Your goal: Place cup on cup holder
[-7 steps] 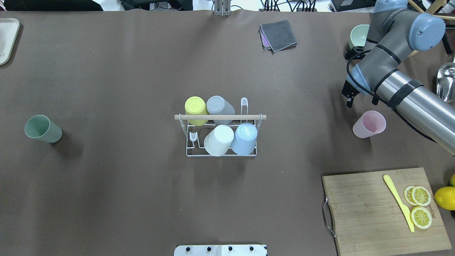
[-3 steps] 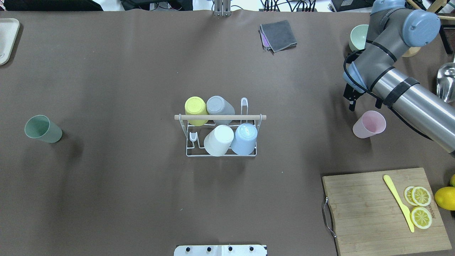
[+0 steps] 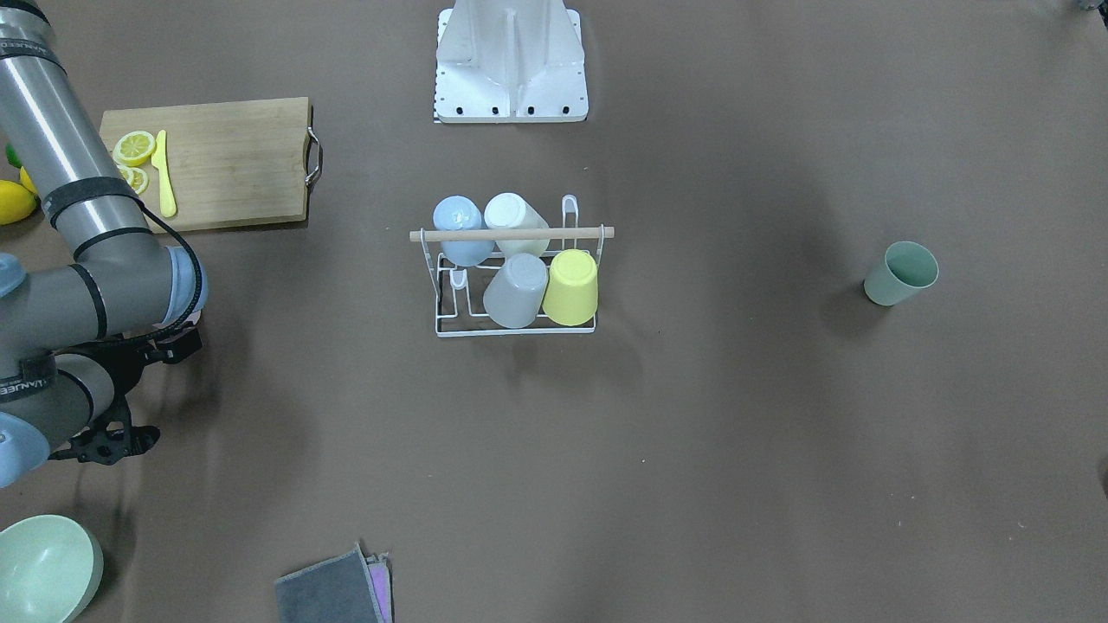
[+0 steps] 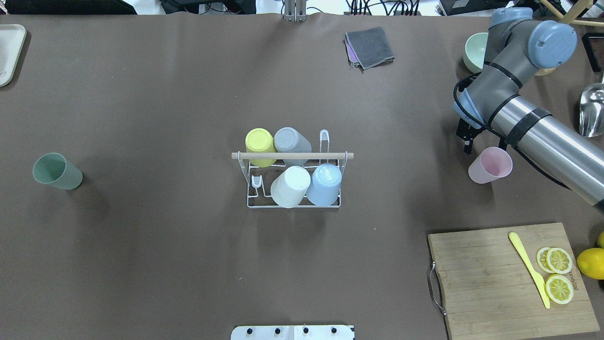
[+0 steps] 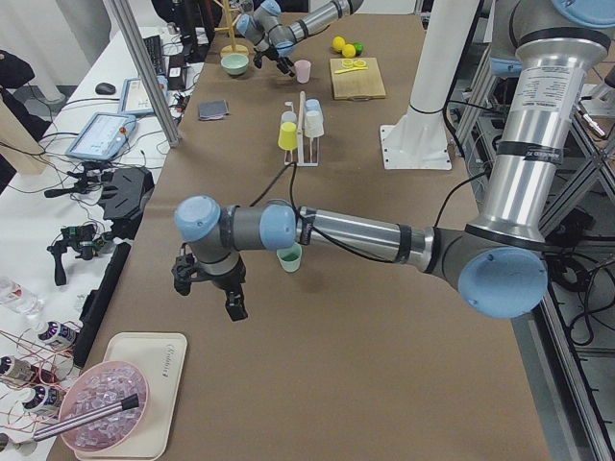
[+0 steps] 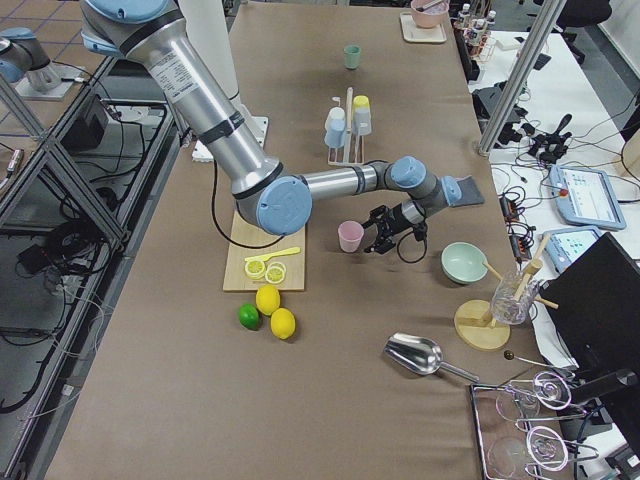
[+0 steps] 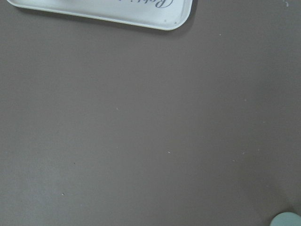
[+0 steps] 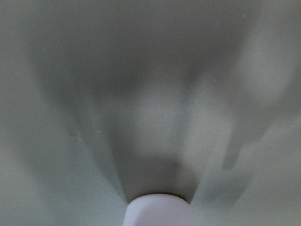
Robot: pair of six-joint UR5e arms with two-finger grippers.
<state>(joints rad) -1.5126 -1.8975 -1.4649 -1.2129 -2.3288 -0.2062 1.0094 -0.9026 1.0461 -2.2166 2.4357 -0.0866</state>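
We note right gripper [image 4: 486, 145] fingers spread, just beside the upright pink cup [image 4: 490, 171]; cup sits well apart from holder [image 4: 292, 156] mid-table; left gripper [image 5: 209, 298] fingers: spread

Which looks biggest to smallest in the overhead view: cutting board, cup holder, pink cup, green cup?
1. cutting board, clearly the largest.
2. cup holder, a smaller footprint than the board.
3. pink cup and green cup: these look about the same size, so I won't rank one over the other.
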